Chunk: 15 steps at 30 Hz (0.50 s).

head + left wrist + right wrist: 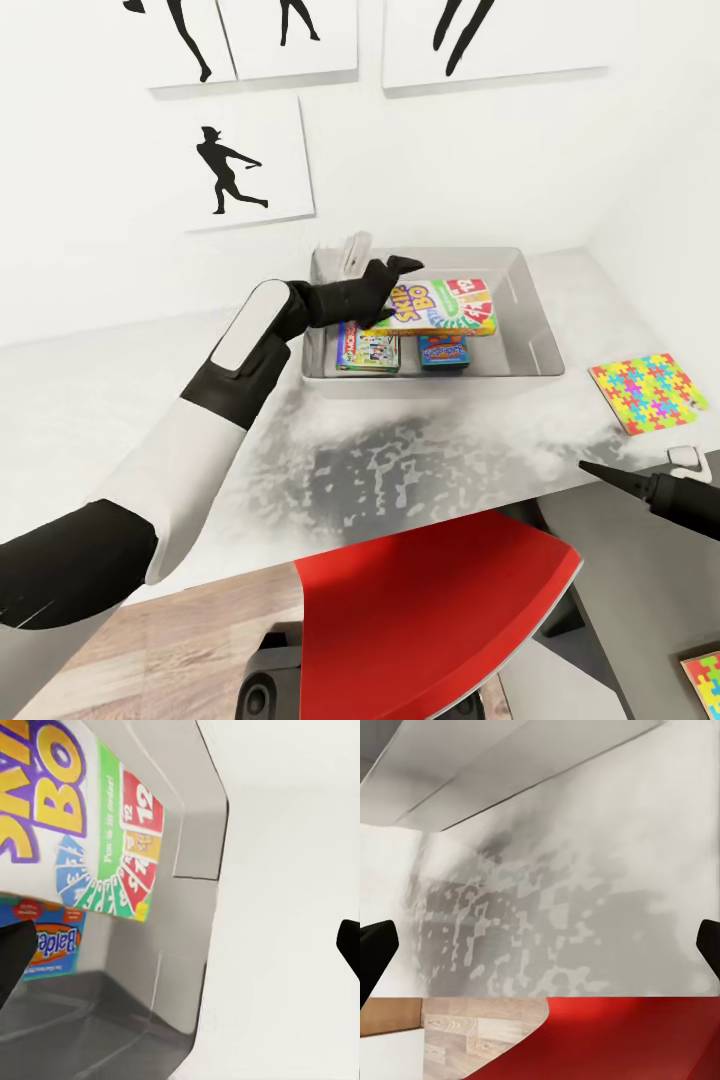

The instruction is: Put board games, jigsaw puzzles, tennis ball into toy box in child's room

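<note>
1. While I looked through the head view, my left gripper (392,268) hung over the toy box (535,330) at its near-left part, touching or just above the SKIP-BO box (432,307). That box lay across the bin with its long axis left to right, resting over the MONOPOLY box (367,351) and the blue game (443,351). One jigsaw puzzle (648,391) lay flat on the table (180,350), to the right of the bin and closer to my right gripper (600,473) than to the left, so I judged the right arm the nearer one for it.

2. Through the left wrist view, the SKIP-BO box (82,817) sat just ahead of the jaws with the blue game (52,941) below it. The jaws stood wide, both fingertips at the frame's edges with nothing between them.

3. Through the right wrist view, I saw bare table top (607,892) and the red chair (622,1039). The jaws were spread wide and empty, and the puzzle lay off to one side of where they pointed.
</note>
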Motion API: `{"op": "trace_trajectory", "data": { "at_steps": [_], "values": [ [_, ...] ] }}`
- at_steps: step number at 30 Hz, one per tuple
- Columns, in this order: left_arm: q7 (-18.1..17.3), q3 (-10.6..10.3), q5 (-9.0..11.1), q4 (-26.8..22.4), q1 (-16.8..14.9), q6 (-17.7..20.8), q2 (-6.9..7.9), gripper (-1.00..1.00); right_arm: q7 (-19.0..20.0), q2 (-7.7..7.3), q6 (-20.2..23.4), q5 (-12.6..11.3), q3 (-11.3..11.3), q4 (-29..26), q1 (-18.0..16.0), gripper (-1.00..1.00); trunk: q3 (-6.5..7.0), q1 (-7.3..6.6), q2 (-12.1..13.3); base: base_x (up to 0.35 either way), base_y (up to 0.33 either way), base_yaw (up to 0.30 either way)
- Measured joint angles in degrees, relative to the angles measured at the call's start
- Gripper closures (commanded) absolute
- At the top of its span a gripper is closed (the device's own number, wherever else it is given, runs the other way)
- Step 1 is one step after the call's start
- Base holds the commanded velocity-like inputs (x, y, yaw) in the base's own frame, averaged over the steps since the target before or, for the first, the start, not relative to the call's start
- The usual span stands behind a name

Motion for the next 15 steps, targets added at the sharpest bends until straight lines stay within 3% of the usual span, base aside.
{"op": "trace_trajectory", "data": {
  "at_steps": [4,5,6,11,12,15],
  "values": [
    [0.2,-6.7,0.3,-2.1,0.0,-0.2,-0.67,-1.00,1.2,0.01,0.0,0.0,-1.4,0.0,0.3,-1.00,0.00,0.00,0.0,0.000,0.000,0.000],
    [0.2,-6.8,0.2,-2.1,0.0,-0.2,-0.67,-1.00,1.3,0.01,0.0,0.0,-1.4,0.0,0.3,-1.00,0.00,0.00,0.0,0.000,0.000,0.000],
    [0.2,-10.0,1.1,-3.0,0.0,-0.3,-1.02,-1.00,1.6,0.00,0.0,0.0,-1.7,0.0,0.4,-1.00,0.00,0.00,0.0,0.000,0.000,0.000],
    [0.4,-18.4,3.6,-7.9,0.5,-1.0,-1.34,-1.00,2.0,0.05,0.0,0.1,-2.1,0.0,0.5,-1.00,0.00,0.00,0.0,0.000,0.000,0.000],
    [0.4,-18.5,3.5,-8.0,0.5,-1.0,-1.33,-1.00,2.0,0.05,0.0,0.1,-2.1,0.0,0.5,-1.00,0.00,0.00,0.0,0.000,0.000,0.000],
    [0.9,-22.0,4.1,-12.0,2.5,-1.8,-1.35,-1.00,2.3,0.08,0.0,0.1,-2.3,0.0,0.6,-1.00,0.00,0.00,0.0,0.000,0.000,0.000]
  ]
}}
